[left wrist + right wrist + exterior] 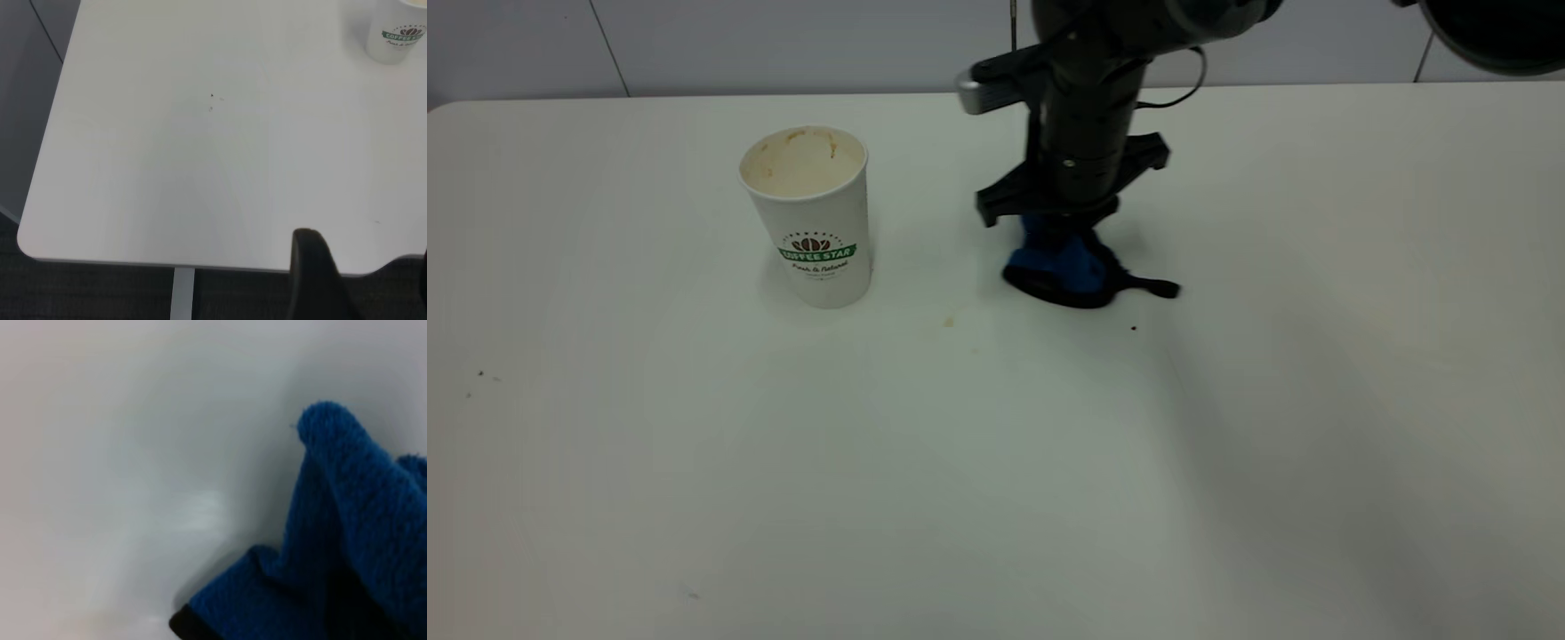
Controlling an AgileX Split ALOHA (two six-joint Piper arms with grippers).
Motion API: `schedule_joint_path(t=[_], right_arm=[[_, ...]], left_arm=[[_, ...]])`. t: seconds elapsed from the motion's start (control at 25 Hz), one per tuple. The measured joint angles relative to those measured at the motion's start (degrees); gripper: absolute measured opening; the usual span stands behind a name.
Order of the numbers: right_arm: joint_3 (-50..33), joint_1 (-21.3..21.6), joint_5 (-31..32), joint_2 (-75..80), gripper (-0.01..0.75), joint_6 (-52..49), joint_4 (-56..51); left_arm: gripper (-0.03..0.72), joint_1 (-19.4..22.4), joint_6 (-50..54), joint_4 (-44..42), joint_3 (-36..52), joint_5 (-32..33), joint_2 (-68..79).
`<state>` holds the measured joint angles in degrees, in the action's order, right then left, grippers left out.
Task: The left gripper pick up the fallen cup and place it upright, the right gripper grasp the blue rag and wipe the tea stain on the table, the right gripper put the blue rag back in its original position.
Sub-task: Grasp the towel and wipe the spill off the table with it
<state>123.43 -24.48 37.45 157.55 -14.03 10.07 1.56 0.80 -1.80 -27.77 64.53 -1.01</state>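
Note:
The cup (809,218) stands upright on the table (996,462), left of centre, with its tan-stained inside showing; it also shows in the left wrist view (399,33). My right gripper (1063,222) points down at the table's back centre, shut on the bunched blue rag (1063,262), whose lower edge and black strap tail (1156,286) rest on the table. The rag fills the lower right of the right wrist view (347,540). No amber puddle shows; only a faint tan mark (949,322) lies between cup and rag. My left gripper (367,287) is open and empty over the table's near left edge, far from the cup.
A tiny dark speck (1134,328) lies just in front of the rag. A few small specks (480,374) dot the table's left side. A grey wall runs behind the table. The table's rounded corner (27,240) shows in the left wrist view.

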Motion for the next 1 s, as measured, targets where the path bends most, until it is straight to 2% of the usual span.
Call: schedule_joint_path(t=[0.24, 0.4, 0.6, 0.72, 0.88, 1.0], right_arm=[[0.0, 9.0, 10.8, -1.2, 0.085, 2.6, 1.7], [0.0, 15.2, 14.0, -3.2, 0.085, 6.3, 0.3], [0.0, 22.9, 17.5, -3.7, 0.085, 11.9, -6.4], [0.0, 25.1, 18.3, -3.7, 0.088, 14.4, -9.0], [0.0, 25.1, 18.4, -3.7, 0.111, 15.2, -9.2], [0.0, 25.0, 18.7, -3.4, 0.157, 15.2, -9.5]], left_arm=[[0.416, 0.0, 0.1, 0.0, 0.0, 0.0, 0.0], [0.416, 0.0, 0.1, 0.0, 0.0, 0.0, 0.0], [0.416, 0.0, 0.1, 0.0, 0.0, 0.0, 0.0], [0.416, 0.0, 0.1, 0.0, 0.0, 0.0, 0.0], [0.416, 0.0, 0.1, 0.0, 0.0, 0.0, 0.0], [0.416, 0.0, 0.1, 0.0, 0.0, 0.0, 0.0]])
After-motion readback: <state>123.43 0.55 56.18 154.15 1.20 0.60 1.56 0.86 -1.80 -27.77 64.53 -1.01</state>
